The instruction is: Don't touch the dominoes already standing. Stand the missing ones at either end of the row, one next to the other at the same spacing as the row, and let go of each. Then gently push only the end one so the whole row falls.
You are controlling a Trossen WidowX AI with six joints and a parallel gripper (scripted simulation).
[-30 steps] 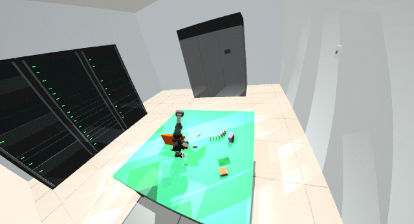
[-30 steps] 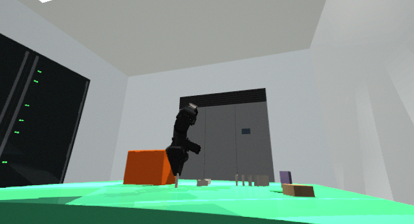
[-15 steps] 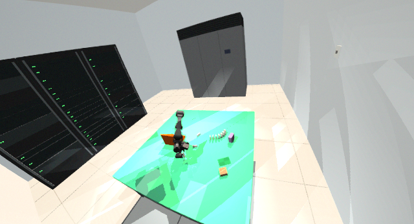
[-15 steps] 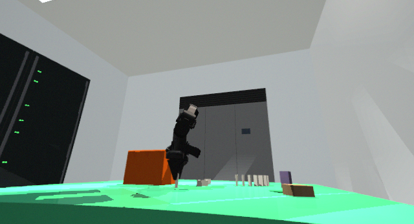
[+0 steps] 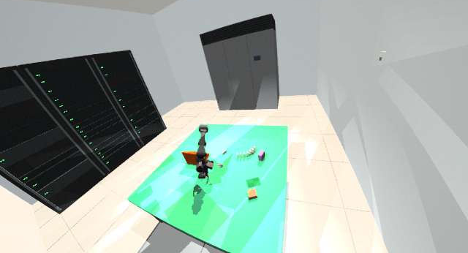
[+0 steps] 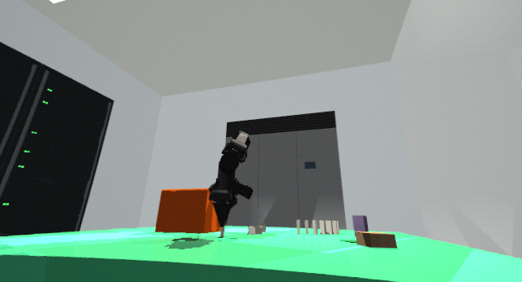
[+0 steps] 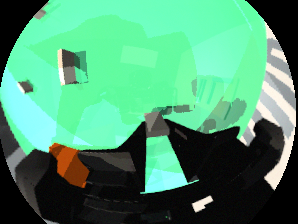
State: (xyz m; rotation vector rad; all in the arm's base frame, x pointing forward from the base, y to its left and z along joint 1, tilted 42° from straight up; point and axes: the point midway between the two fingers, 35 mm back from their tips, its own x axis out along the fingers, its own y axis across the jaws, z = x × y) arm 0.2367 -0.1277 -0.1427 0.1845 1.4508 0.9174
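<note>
The gripper (image 6: 222, 226) (image 7: 155, 121) is shut on a pale domino (image 6: 222, 232) (image 7: 157, 126), which is upright at the fingertips, low at the table top. The domino is small and partly dark in the top view. The row of several standing dominoes (image 5: 254, 150) (image 6: 322, 227) curves to the right of the arm, well away from the gripper. One loose domino (image 5: 220, 165) (image 7: 64, 67) lies on the table between arm and row. Another loose domino (image 5: 224, 151) (image 7: 26, 87) lies farther back.
A large orange box (image 5: 190, 158) (image 6: 183, 210) (image 7: 72, 167) stands beside the arm on the left. A purple block (image 5: 261, 156) (image 6: 360, 223) stands just beyond the row's right end. An orange-brown block (image 5: 252, 194) (image 6: 377, 240) and a flat green patch (image 5: 253, 182) are at the front right.
</note>
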